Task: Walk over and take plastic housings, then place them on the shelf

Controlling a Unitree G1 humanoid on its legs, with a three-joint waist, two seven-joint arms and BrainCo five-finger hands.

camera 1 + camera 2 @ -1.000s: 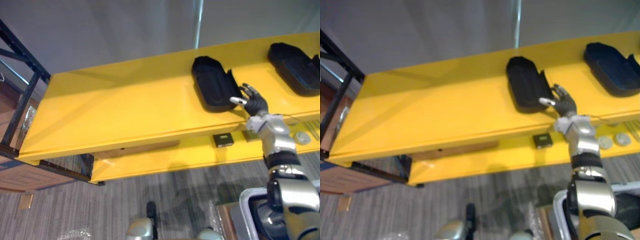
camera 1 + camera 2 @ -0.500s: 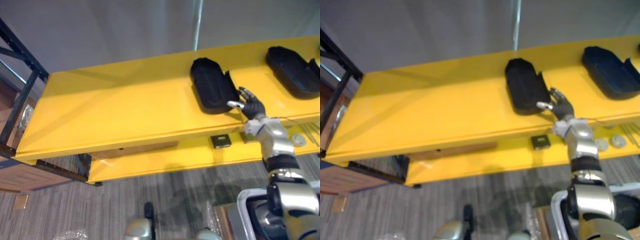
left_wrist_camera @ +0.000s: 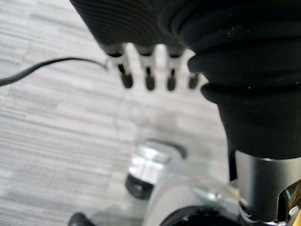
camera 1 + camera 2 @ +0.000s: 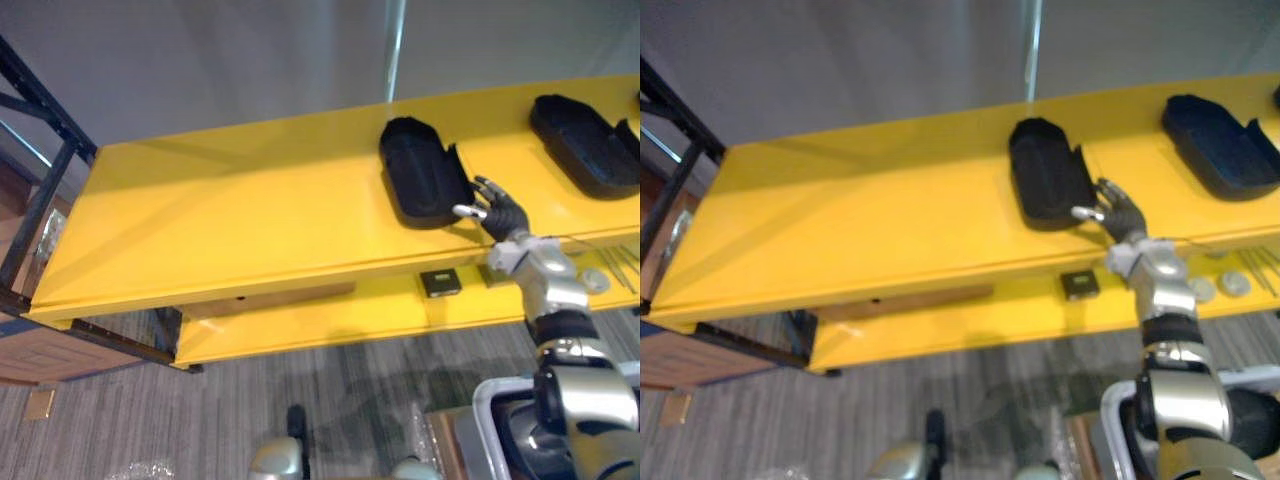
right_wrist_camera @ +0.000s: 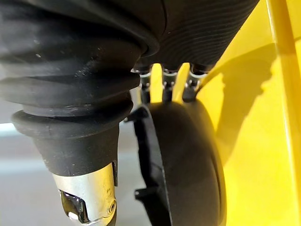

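Left hand [image 3: 148, 66] hangs over the grey striped floor [image 3: 47, 141], fingers straight and holding nothing. Ahead, the yellow shelf [image 4: 250, 220] has a bare left half. Right of its middle lies a black plastic housing [image 4: 422, 180], hollow side up. The right hand [image 4: 500, 212] reaches to that housing's near right edge with fingers loosely spread, not curled round it. A second black housing [image 4: 585, 145] lies further right, well apart from the first.
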